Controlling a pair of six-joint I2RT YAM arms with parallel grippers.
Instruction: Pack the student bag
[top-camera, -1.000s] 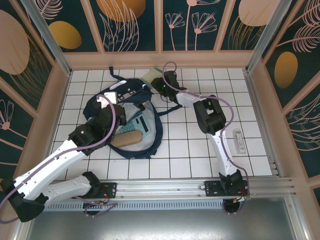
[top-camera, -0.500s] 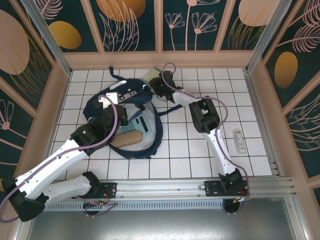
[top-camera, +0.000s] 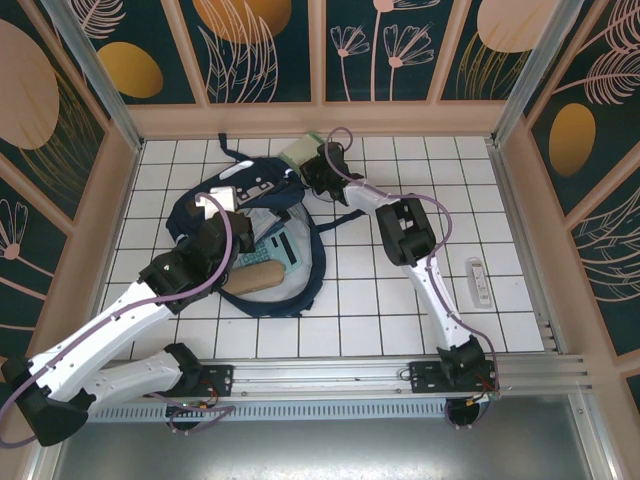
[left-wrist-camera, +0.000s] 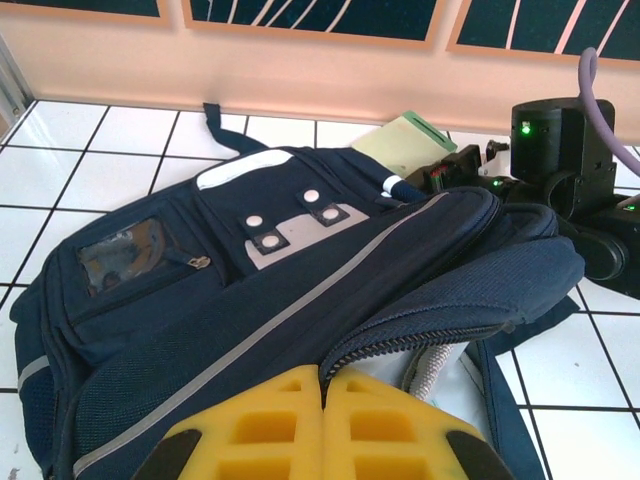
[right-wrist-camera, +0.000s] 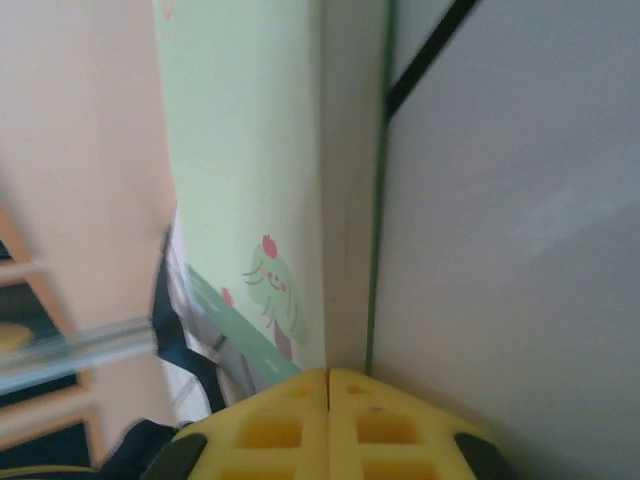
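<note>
Seen from above, the student bag (top-camera: 270, 195) lies open on the white tiled table (top-camera: 400, 310), at about nine o'clock from the table's middle, with its mouth towards six o'clock. The left gripper (left-wrist-camera: 325, 425) is at the edge of that mouth, its yellow fingers pressed together on the zipped edge of the flap. The right gripper (right-wrist-camera: 328, 400) reaches to the bag's one o'clock corner. Its fingers are also pressed together, right at the edge of a pale green book (top-camera: 298, 152). We cannot tell whether any of the book is caught between them.

We judge the main risk to be here. If the fingers have closed on one cover, or on nothing, the book may flap open or stay behind when lifted. The left arm also sits over the opening and could block the right arm's way in.

We count:
- one bag
- one green book
- one teal calculator (top-camera: 280, 247), inside the bag
- one brown pouch (top-camera: 255, 277), inside the bag
- one slim white object (top-camera: 480, 280), alone at four o'clock
- two arms
</note>
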